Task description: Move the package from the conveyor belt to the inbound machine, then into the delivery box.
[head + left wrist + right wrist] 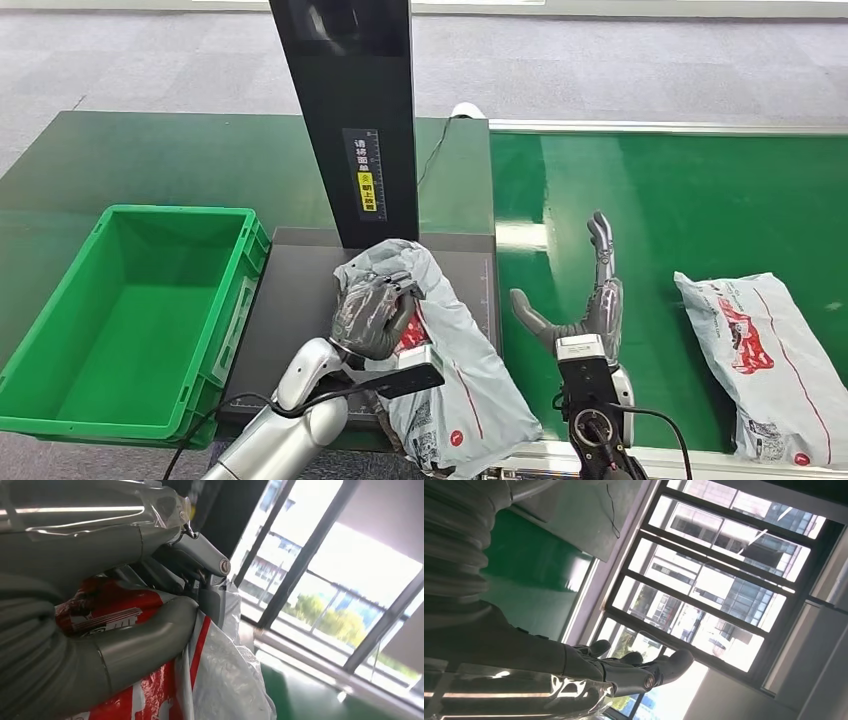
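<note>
Nearest, the left hand (372, 315) grips a grey package (450, 360) printed in red, held over the near right corner of the inbound machine's dark platform (290, 300). Beside it the right hand (590, 315) hovers over the conveyor belt (680, 200), fingers spread, holding nothing. Another package (765, 365) lies at the belt's near right edge. Left, the delivery box (60, 400) stands.

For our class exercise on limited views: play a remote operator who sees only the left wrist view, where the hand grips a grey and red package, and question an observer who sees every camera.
Operator: Where is the held package?
Observer: The left hand holds the package above the inbound machine, beside its black post.
Operator: Is the right hand busy?
Observer: No, the right hand is open, fingers spread above the conveyor belt.
Operator: More packages?
Observer: A second package lies on the belt.
Operator: And the box?
Observer: The green delivery box stands left of the machine.
</note>
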### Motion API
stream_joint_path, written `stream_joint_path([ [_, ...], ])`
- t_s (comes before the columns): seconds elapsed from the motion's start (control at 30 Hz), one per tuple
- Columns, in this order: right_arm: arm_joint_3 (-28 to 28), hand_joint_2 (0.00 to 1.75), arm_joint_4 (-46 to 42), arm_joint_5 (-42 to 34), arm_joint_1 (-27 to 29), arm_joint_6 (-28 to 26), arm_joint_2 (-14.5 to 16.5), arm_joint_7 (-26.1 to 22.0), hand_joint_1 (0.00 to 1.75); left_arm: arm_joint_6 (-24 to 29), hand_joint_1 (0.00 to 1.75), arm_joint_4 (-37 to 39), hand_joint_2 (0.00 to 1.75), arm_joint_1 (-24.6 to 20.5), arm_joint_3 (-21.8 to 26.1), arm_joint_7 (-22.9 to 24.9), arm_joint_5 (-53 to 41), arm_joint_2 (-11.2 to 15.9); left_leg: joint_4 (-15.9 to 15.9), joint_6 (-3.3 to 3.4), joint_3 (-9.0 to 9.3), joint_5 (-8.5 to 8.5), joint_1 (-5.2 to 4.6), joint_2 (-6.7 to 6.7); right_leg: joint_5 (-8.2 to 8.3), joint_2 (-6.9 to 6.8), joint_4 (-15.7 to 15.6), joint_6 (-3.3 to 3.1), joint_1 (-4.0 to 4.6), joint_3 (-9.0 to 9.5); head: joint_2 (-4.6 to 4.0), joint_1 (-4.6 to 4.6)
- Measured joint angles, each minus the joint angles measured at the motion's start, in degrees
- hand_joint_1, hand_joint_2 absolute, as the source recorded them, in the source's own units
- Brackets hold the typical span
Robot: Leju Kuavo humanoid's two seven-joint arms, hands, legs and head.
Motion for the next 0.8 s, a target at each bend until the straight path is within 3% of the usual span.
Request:
stream_joint_path([
  [0.23, -1.3, 1.75, -1.3, -0.6, 1.9, -0.3, -1.2, 0.0, 0.0, 8.0, 1.75, -12.7, 1.75, 4.2, 1.7, 3.9, -10.2, 5.4, 0.0, 0.0, -0.01, 0.0, 0.01, 0.03, 0.0, 0.01, 0.0, -0.01, 0.01, -0.01, 0.0, 0.01],
  [0.4, -2.5, 1.75, -2.7, -0.2, 4.0, -1.0, -1.6, -0.1, 0.0, 13.5, 1.75, -21.8, 1.75, 7.4, 6.6, 8.9, -19.5, 9.7, 0.0, 0.0, -0.01, 0.0, 0.02, 0.05, -0.02, 0.02, 0.0, -0.02, 0.03, -0.02, 0.0, 0.0],
  [0.57, -4.3, 1.75, -5.9, 0.2, 8.2, -2.2, -2.2, -0.2, 0.0, 14.3, 1.75, -29.0, 1.75, 10.3, 19.1, 15.8, -22.8, 13.2, 0.0, -0.01, -0.06, 0.0, 0.05, 0.07, -0.04, 0.04, 0.0, -0.03, 0.06, -0.09, 0.0, 0.01],
  [0.8, -5.1, 1.75, -10.0, 1.0, 12.5, -2.3, -2.6, -0.2, 0.0, 13.7, 1.75, -25.4, 1.75, 6.0, 37.8, 19.7, -19.2, 17.4, -0.1, -0.09, -0.04, 0.06, 0.1, 0.12, -0.02, 0.11, 0.0, -0.06, 0.11, -0.11, 0.0, 0.01],
])
